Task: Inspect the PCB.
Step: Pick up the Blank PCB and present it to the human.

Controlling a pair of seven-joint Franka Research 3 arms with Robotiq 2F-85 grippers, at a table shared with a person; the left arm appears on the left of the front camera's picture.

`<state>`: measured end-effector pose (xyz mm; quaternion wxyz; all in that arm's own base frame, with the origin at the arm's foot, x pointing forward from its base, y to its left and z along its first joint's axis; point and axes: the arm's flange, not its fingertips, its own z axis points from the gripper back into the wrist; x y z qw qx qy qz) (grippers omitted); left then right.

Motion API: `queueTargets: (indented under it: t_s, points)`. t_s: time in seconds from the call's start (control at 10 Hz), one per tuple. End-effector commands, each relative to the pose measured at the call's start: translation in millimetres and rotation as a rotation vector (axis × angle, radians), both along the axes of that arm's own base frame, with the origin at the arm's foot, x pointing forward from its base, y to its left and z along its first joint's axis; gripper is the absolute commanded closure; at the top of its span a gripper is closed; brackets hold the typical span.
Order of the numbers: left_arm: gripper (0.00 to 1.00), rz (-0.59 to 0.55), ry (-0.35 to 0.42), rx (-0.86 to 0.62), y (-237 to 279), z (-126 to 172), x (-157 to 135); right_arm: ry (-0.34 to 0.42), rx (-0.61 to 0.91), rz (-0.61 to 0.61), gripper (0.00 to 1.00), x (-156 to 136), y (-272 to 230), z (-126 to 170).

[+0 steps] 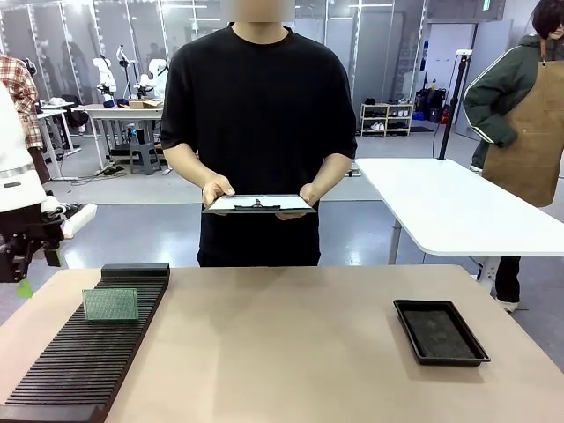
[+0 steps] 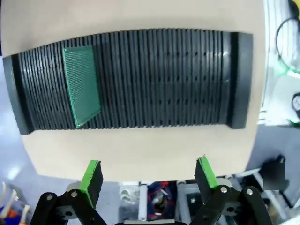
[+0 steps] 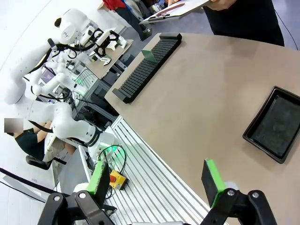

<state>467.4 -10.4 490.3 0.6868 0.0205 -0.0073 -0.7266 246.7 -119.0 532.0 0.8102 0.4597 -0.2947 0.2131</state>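
The green PCB point(image 1: 111, 304) stands upright in a slot of the long black ribbed rack point(image 1: 84, 352) on the table's left side. From above, the PCB point(image 2: 82, 86) sits near one end of the rack point(image 2: 154, 79), and it appears small in the right wrist view point(image 3: 149, 56). My left gripper point(image 2: 149, 174) hangs open and empty above the table edge beside the rack; its body point(image 1: 18, 256) is at the far left. My right gripper point(image 3: 157, 177) is open and empty, high over the table's near edge.
A person in black stands at the far side holding a white clipboard point(image 1: 258, 205) in both hands. A shallow black tray point(image 1: 440, 330) lies on the right of the table point(image 1: 282, 344), also seen as the tray point(image 3: 276, 124). Another white table point(image 1: 449, 207) stands behind right.
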Motion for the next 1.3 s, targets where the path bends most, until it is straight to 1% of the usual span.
queueTargets:
  t_s: [0.0,0.1,0.2,0.3,0.4,0.6,0.8,1.0,1.2]
  points:
    - [0.0,-0.012,0.008,-0.004,10.5,-2.2,39.0,-0.023,0.006,0.008,0.0,1.4,-1.2,1.2]
    - [0.0,0.011,0.039,-0.02,12.5,-12.6,56.7,-0.023,0.006,0.008,0.0,1.4,-1.2,1.2]
    - [0.0,-0.029,0.063,-0.086,14.4,-21.8,75.0,-0.023,0.006,0.008,0.0,1.4,-1.2,1.2]
    - [0.0,-0.011,0.054,-0.086,17.7,-27.8,84.7,-0.023,0.006,0.008,0.0,1.4,-1.2,1.2]
    - [0.0,0.038,0.04,-0.065,18.3,-34.3,93.2,-0.023,0.006,0.008,0.0,1.4,-1.2,1.2]
    - [0.0,0.078,0.087,-0.07,13.8,-50.0,106.2,-0.023,0.006,0.008,0.0,1.4,-1.2,1.2]
    - [0.0,0.131,0.104,-0.096,17.0,-71.9,125.0,-0.023,0.006,0.008,0.0,1.4,-1.2,1.2]
    - [0.0,0.213,0.093,-0.053,21.0,-89.7,135.7,-0.023,0.006,0.008,0.0,1.4,-1.2,1.2]
    - [0.0,0.22,0.128,-0.078,20.9,-102.2,142.7,-0.023,0.006,0.008,0.0,1.4,-1.2,1.2]
